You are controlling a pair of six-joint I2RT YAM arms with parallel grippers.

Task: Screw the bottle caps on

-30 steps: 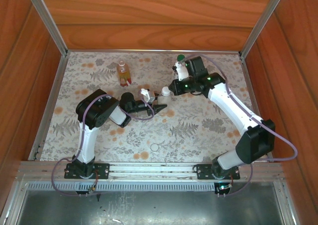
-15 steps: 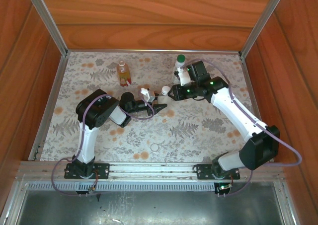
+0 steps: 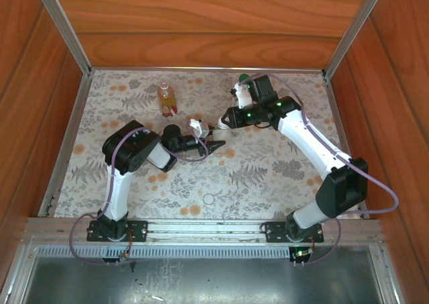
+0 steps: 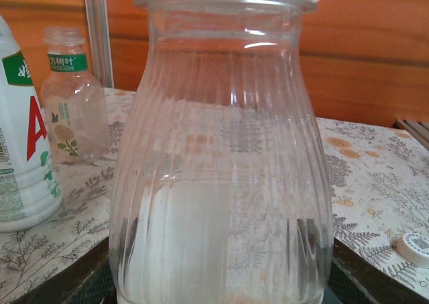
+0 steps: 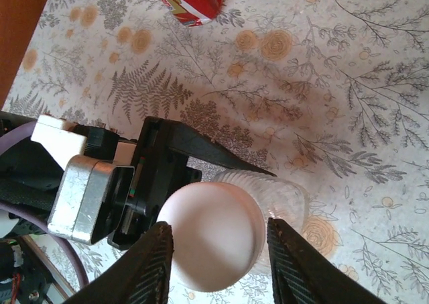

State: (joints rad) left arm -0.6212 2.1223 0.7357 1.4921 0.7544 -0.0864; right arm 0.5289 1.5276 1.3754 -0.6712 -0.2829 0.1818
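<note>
My left gripper (image 4: 221, 284) grips the body of a clear ribbed bottle (image 4: 221, 170), holding it upright on the table; in the top view the left gripper (image 3: 214, 141) is at table centre. A white bottle cap (image 5: 211, 233) sits on that bottle's mouth. My right gripper (image 5: 218, 240) hangs over it from above, with its fingers (image 5: 155, 264) open on either side of the cap. An amber bottle (image 3: 165, 97) stands at the back left. A white bottle with green-red print (image 4: 17, 149) and a small clear uncapped bottle (image 4: 67, 96) stand behind.
A loose white cap (image 4: 415, 247) lies on the floral tablecloth (image 3: 268, 170) to the right of the held bottle. A green cap (image 3: 243, 78) shows behind the right wrist. Wooden walls (image 3: 214, 29) close in the table at the back and sides.
My right gripper has hardly moved and is still at the clear bottle's cap. Its jaws were shut before and now stand spread to the cap's width. The left arm has not moved.
</note>
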